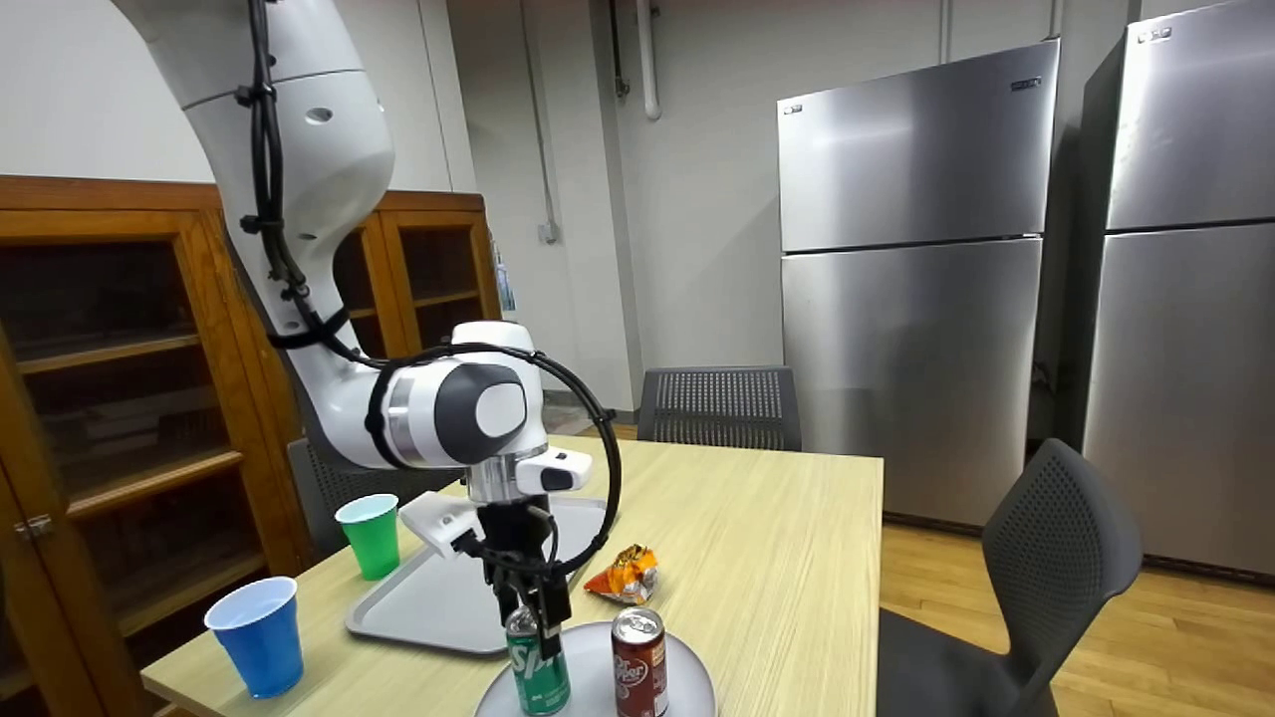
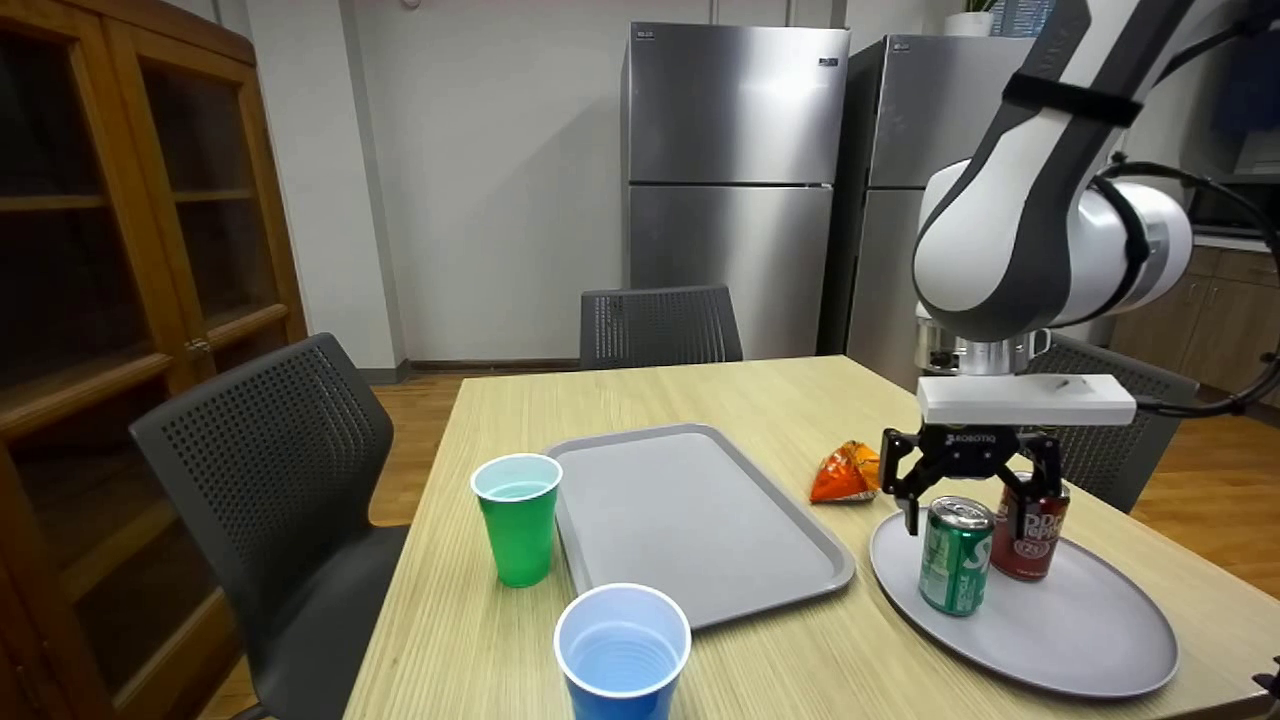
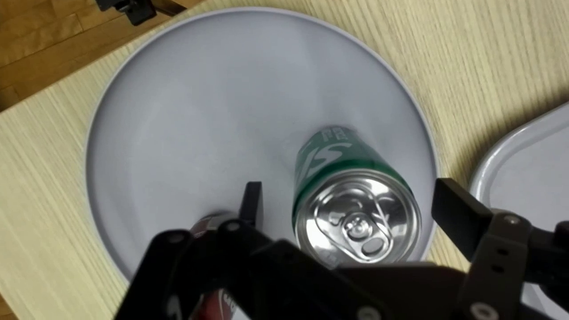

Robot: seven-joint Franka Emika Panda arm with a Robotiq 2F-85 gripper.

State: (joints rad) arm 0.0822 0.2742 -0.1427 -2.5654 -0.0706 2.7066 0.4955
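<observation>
Left to right in an exterior view, on the desk (image 2: 640, 400): green cup (image 2: 520, 540), blue cup (image 2: 622, 708), tray (image 2: 700, 520), bag (image 2: 847, 472), plate (image 2: 1080, 640). On the plate: green can (image 2: 955, 562), upright; red can (image 2: 1028, 558) just beside it. Wrist view: fingers (image 3: 462, 218) spread astride the green can, holding nothing; green can looks off-centre between them, one finger close by the red can, contact unclear. Judgement: even up the gaps first, lower plumb, spare the red can, pinch squarely.
</observation>
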